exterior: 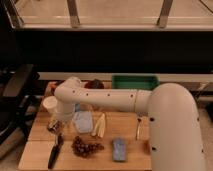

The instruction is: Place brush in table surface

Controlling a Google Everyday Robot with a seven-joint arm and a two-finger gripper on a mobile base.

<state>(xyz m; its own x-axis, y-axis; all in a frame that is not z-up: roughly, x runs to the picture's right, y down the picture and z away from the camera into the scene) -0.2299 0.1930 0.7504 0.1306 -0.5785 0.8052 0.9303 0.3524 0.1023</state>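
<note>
The gripper (60,122) hangs over the table surface (124,125), the brush (54,151) lying just beneath it. Whether it grips cannot be told.

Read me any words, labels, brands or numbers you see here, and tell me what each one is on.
None can be read.
The blue packet and pale bag show no legible print.
The pincer, low by the brush on the table surface, carries no visible marking.

Green tray (135,84), white cup (50,104), prob. grapes (86,147), blue sponge (119,149), pale sticks (100,125), fork (138,129)
</note>
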